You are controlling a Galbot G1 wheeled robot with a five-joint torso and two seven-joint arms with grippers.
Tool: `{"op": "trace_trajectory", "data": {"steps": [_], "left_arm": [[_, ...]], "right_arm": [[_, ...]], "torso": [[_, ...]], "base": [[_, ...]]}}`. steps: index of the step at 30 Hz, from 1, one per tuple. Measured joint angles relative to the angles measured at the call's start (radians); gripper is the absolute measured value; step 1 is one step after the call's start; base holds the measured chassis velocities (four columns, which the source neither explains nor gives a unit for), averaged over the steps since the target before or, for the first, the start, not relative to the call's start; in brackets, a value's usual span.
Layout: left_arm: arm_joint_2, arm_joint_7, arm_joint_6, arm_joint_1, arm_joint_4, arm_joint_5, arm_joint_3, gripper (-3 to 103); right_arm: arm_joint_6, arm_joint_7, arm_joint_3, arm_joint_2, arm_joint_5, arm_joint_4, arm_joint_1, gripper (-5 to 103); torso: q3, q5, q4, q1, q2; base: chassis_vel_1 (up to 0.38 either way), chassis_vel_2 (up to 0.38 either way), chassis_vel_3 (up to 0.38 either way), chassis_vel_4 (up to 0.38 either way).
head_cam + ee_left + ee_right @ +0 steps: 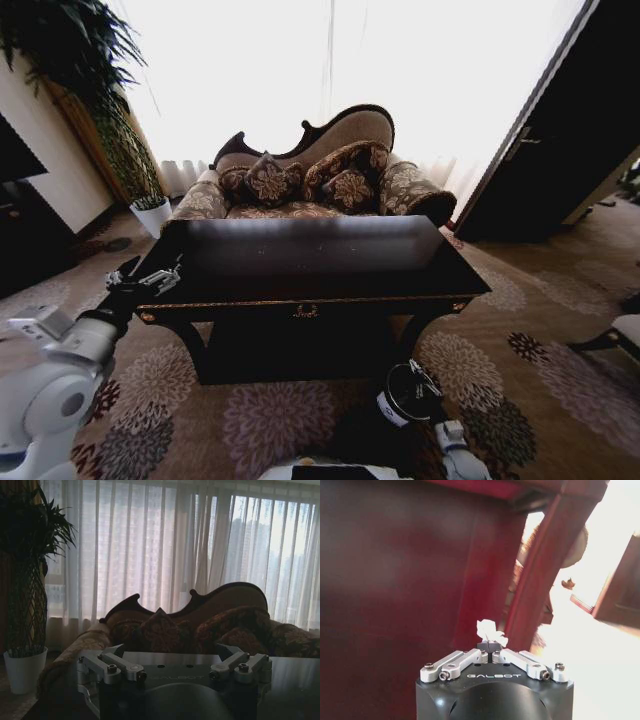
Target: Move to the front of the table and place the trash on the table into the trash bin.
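Observation:
The dark glossy table [320, 285] with gold trim stands right before me. Low in front of its right leg, my right gripper [490, 647] is shut on a crumpled white paper wad [490, 630], a piece of the trash. In the head view that gripper [420, 380] hangs at the pale rim of the black trash bin [392, 406] on the carpet. My left gripper [150, 278] hovers at the table's left front corner. It is open [170, 652] with nothing between its fingers, facing across the tabletop [295, 680].
A patterned sofa [300, 180] with cushions stands close behind the table. A potted plant in a white pot [150, 212] is at the back left, and a dark door [570, 130] at the right. Flowered carpet [540, 370] lies open to the right.

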Motion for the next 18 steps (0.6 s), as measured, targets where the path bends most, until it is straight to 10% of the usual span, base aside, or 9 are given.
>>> {"op": "trace_trajectory", "data": {"steps": [6, 18], "left_arm": [[-0.001, 0.000, 0.000, 0.005, -0.002, 0.001, -0.005, 100], [-0.002, 0.001, -0.001, 0.006, -0.002, 0.003, -0.005, 100]], "right_arm": [[-0.013, 0.008, 0.001, 0.005, -0.018, -0.025, -0.001, 3], [-0.025, 0.031, -0.003, 0.011, -0.019, -0.020, 0.001, 46]], "torso": [[0.000, 0.0000, -0.0001, 0.000, 0.000], [0.000, 0.0002, 0.0000, 0.000, 0.000]], "base": [[0.000, 0.000, 0.000, 0.000], [0.000, 0.000, 0.000, 0.000]]}}
